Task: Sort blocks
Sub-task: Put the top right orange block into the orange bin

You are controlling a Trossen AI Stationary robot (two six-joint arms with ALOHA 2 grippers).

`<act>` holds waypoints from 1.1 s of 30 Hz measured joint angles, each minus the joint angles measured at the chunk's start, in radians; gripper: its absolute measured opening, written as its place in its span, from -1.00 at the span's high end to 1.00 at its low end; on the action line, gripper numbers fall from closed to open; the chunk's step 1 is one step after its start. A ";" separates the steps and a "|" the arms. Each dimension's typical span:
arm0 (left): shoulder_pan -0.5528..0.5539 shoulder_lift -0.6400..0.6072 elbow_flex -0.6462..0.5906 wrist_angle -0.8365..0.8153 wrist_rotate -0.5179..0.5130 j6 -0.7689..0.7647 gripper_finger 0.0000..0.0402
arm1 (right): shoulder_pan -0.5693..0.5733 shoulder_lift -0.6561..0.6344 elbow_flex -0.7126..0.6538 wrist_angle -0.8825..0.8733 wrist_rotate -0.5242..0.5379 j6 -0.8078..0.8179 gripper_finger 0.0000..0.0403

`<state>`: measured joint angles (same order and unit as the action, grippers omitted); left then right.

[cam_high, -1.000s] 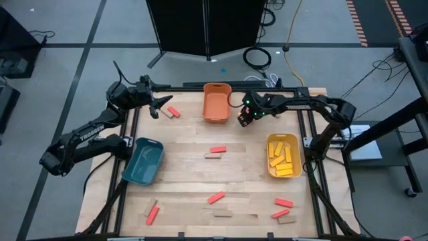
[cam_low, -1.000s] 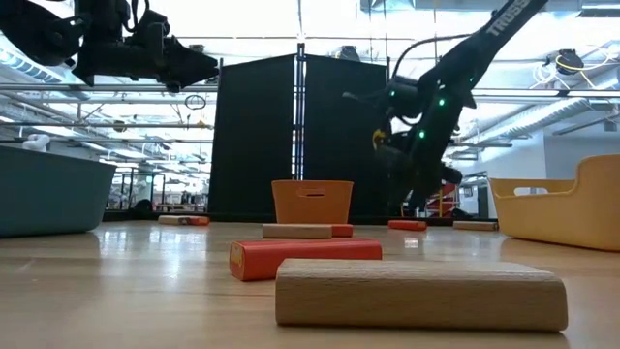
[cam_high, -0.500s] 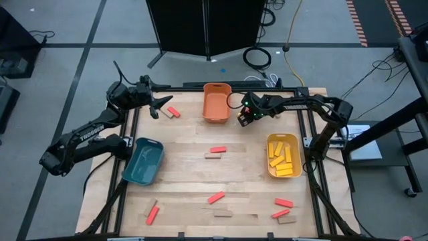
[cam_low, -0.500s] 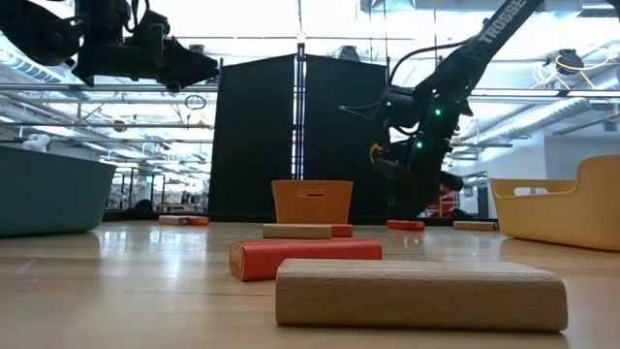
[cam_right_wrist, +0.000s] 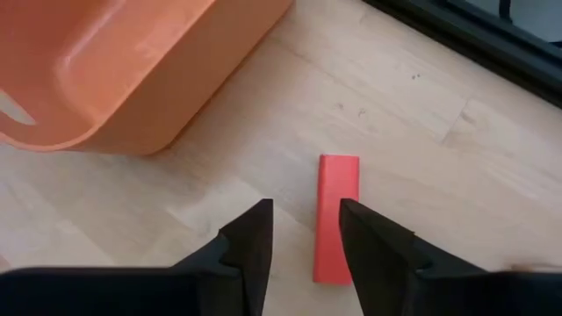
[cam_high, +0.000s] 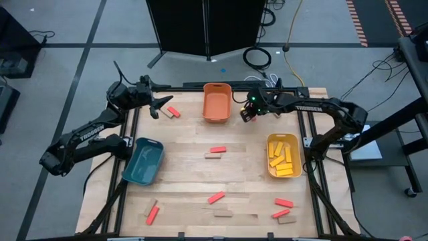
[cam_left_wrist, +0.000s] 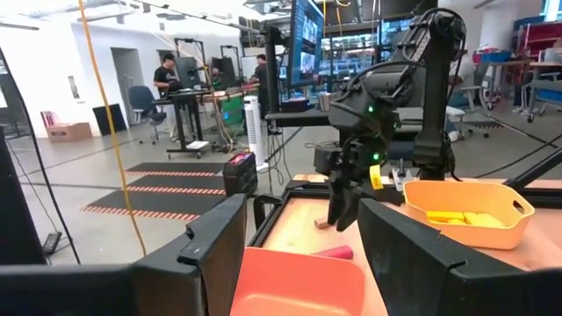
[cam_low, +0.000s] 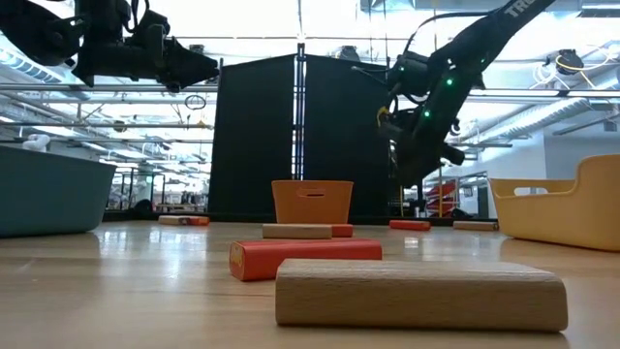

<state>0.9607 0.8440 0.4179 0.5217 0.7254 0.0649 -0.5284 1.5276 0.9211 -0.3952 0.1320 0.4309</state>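
From above, the right gripper (cam_high: 248, 114) hangs just beside the orange bin (cam_high: 217, 102) at the table's far edge. The left gripper (cam_high: 160, 105) waits near a red block (cam_high: 174, 112) at the far left. Other blocks lie scattered mid-table and near the front; yellow ones fill the yellow bin (cam_high: 283, 155).

At table height, the right gripper (cam_low: 412, 165) hangs above the wood.

The left wrist shows its fingers (cam_left_wrist: 215, 246) spread wide, empty.

The right wrist shows narrow, empty fingers (cam_right_wrist: 250, 241) over a red bar (cam_right_wrist: 336, 218) beside the orange bin (cam_right_wrist: 132, 61).

Bright overhead light (low view's foreground clear).
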 joint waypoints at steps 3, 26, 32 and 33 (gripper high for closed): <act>0.000 0.000 0.000 0.000 0.000 -0.004 -0.08 | -0.002 0.008 0.000 -0.001 0.021 -0.001 0.30; -0.002 0.000 0.000 0.000 0.000 -0.007 -0.08 | -0.002 0.249 0.006 0.014 0.028 -0.008 -0.20; -0.002 0.000 0.000 0.000 0.000 -0.007 -0.08 | 0.000 0.242 0.005 0.011 0.024 -0.005 -0.11; -0.002 0.000 0.000 0.000 0.000 -0.007 -0.08 | 0.000 0.241 0.005 0.009 0.022 -0.005 -0.08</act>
<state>0.9588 0.8440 0.4179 0.5217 0.7258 0.0582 -0.5285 1.7681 0.9258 -0.3859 0.1543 0.4263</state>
